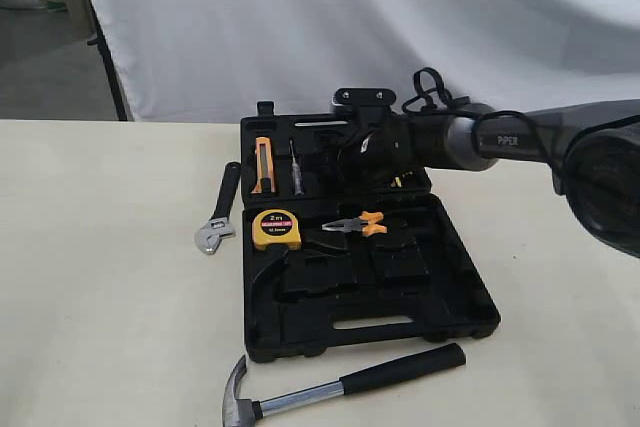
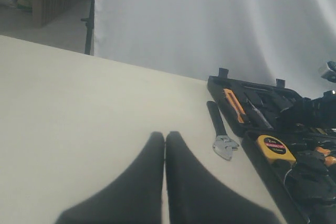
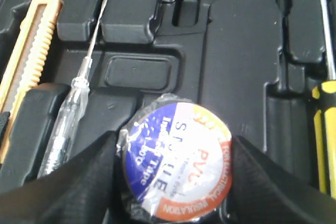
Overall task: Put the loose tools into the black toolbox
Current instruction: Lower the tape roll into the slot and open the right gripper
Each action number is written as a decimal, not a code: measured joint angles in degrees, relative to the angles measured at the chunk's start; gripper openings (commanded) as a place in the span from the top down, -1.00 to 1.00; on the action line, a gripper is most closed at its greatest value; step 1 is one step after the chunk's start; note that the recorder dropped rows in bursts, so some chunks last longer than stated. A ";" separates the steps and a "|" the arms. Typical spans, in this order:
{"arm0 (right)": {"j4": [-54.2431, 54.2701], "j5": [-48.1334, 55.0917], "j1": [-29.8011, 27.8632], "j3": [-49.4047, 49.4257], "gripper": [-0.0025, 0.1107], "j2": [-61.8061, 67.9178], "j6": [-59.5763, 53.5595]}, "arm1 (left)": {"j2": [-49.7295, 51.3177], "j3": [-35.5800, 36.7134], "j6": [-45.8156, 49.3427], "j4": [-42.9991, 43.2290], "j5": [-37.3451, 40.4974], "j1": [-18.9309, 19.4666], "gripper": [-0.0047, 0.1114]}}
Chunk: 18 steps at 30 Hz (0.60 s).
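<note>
The black toolbox (image 1: 440, 287) lies open on the table. My right gripper (image 3: 174, 141) is shut on the small black tape roll (image 3: 176, 163), which has a purple-white label, just above the moulded recesses of the toolbox (image 3: 231, 51); in the exterior view this arm reaches over the toolbox's far half. The adjustable wrench (image 1: 218, 212) lies left of the toolbox, and the claw hammer (image 1: 340, 387) lies in front of it. My left gripper (image 2: 165, 136) is shut and empty over bare table, apart from the wrench (image 2: 220, 132).
Inside the toolbox sit a yellow tape measure (image 1: 276, 229), orange-handled pliers (image 1: 357, 224), an orange utility knife (image 1: 262, 164) and a clear tester screwdriver (image 1: 297, 167). A yellow-black screwdriver (image 3: 326, 129) lies beside the tape roll. A white backdrop hangs behind the table.
</note>
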 measured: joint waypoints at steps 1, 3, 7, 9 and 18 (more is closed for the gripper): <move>-0.01 0.00 0.00 0.00 0.96 0.00 0.00 | 0.00 0.00 0.00 0.00 0.00 0.00 0.91; 0.22 0.00 0.08 0.00 0.96 0.00 0.00 | 0.00 0.00 0.00 0.00 0.00 0.00 0.91; 0.59 0.00 0.36 -0.03 0.72 0.00 0.00 | 0.00 0.00 0.00 0.00 0.00 0.00 0.91; 0.81 0.00 0.39 -0.03 0.42 0.00 0.00 | 0.00 0.00 0.00 0.00 0.00 0.00 0.91; 0.93 0.00 0.73 -0.03 -0.21 0.00 0.00 | 0.00 0.00 0.00 0.00 0.00 0.00 0.91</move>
